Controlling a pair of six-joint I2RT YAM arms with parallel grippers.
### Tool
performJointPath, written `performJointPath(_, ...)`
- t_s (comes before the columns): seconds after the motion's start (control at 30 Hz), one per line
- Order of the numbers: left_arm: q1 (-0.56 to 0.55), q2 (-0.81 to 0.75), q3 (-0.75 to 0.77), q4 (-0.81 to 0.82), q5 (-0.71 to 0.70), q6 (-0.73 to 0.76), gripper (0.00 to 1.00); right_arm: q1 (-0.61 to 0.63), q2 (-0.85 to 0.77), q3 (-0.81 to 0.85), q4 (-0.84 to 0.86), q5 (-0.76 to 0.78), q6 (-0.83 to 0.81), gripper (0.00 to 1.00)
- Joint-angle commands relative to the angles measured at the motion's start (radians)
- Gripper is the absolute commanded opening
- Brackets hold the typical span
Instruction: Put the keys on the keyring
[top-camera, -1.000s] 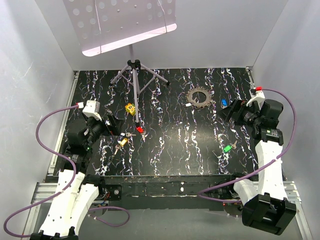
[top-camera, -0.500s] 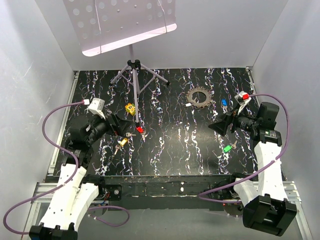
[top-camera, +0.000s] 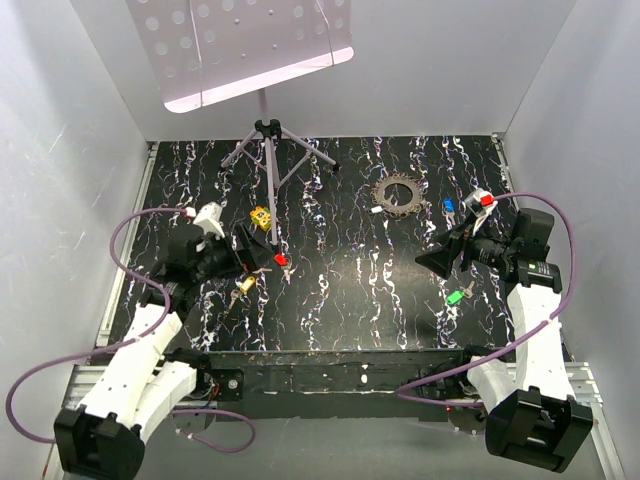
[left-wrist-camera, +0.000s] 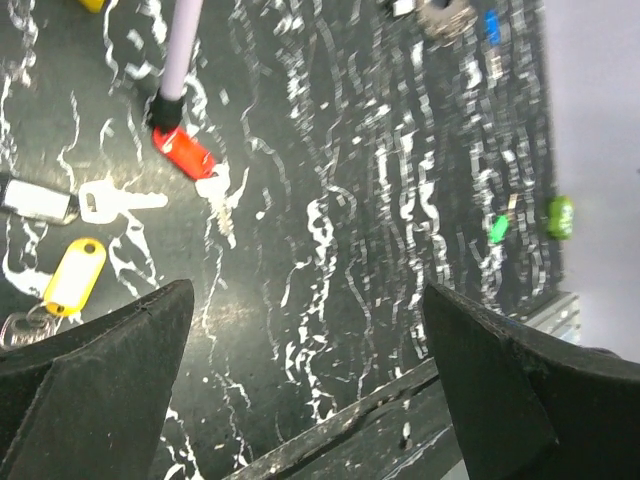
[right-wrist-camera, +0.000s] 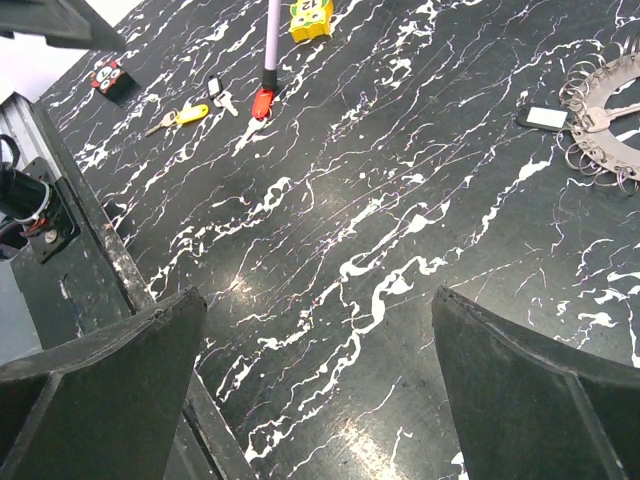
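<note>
White walls close in a black, white-veined desk (top-camera: 350, 300), with a music stand (top-camera: 262, 130) planted at the back on its tripod. From where I stand the keys lie scattered. A red-headed key (left-wrist-camera: 183, 153) sits right at one tripod foot, with a silver key (left-wrist-camera: 120, 201) and a yellow tag (left-wrist-camera: 73, 275) just beside it. Well apart, over on the right, lie a green-headed key (top-camera: 455, 297) and a blue-headed key (top-camera: 448, 206). The keyring (top-camera: 398, 193), fringed with small rings and carrying a white tag (right-wrist-camera: 546, 117), rests toward the back right. A yellow dotted block (top-camera: 261, 217) sits near the stand's pole. The left arm's fingers (left-wrist-camera: 100, 370) are spread wide above the red key cluster, gripping nothing. The right arm's fingers (right-wrist-camera: 100, 400) are likewise wide apart and empty, between the blue and green keys.
</note>
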Motion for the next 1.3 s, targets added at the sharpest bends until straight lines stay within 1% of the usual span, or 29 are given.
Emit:
performJointPath(0.0, -0.107, 0.087, 0.033, -0.068, -0.206, -0.025, 1.0, 0.003, 0.006, -0.007, 0.008, 0.003, -0.016, 1.0)
performJointPath(0.07, -0.164, 0.147, 0.048, -0.048, -0.27, -0.057, 0.99, 0.003, 0.007, -0.007, 0.007, 0.007, -0.016, 1.0)
performJointPath(0.2, -0.228, 0.279, 0.054, 0.047, -0.341, -0.111, 1.0, 0.001, 0.01, -0.006, 0.005, 0.013, -0.015, 1.0)
performJointPath(0.23, -0.239, 0.31, 0.059, 0.068, -0.353, -0.118, 0.95, 0.003, 0.01, -0.006, 0.005, 0.016, -0.015, 1.0)
performJointPath(0.3, -0.256, 0.362, 0.068, 0.097, -0.364, -0.12, 0.9, 0.003, 0.01, -0.006, 0.003, 0.019, -0.016, 1.0)
performJointPath(0.37, -0.268, 0.411, 0.088, 0.105, -0.416, -0.106, 0.88, 0.001, 0.012, -0.004, 0.005, 0.018, -0.016, 1.0)
performJointPath(0.6, -0.277, 0.532, 0.114, 0.117, -0.467, -0.082, 0.76, 0.001, 0.012, 0.0, -0.001, 0.016, -0.015, 1.0)
performJointPath(0.63, -0.279, 0.545, 0.113, 0.124, -0.476, -0.08, 0.73, 0.003, 0.012, 0.0, -0.003, 0.015, -0.016, 1.0)
performJointPath(0.8, -0.279, 0.609, 0.129, 0.144, -0.52, -0.072, 0.7, 0.001, 0.012, 0.003, -0.006, 0.013, -0.018, 1.0)
performJointPath(0.83, -0.277, 0.627, 0.14, 0.145, -0.527, -0.072, 0.68, 0.004, 0.013, 0.003, -0.007, 0.013, -0.019, 1.0)
performJointPath(0.93, -0.279, 0.681, 0.177, 0.14, -0.554, -0.066, 0.66, 0.004, 0.012, 0.003, -0.01, 0.015, -0.021, 1.0)
performJointPath(1.07, -0.279, 0.756, 0.241, 0.099, -0.6, -0.031, 0.57, 0.004, 0.012, 0.005, -0.013, 0.015, -0.024, 1.0)
performJointPath(1.1, -0.279, 0.776, 0.26, 0.087, -0.614, -0.017, 0.53, 0.004, 0.012, 0.005, -0.016, 0.013, -0.025, 1.0)
performJointPath(1.27, -0.284, 0.853, 0.332, 0.022, -0.662, 0.04, 0.45, 0.004, 0.013, 0.01, -0.02, 0.01, -0.028, 1.0)
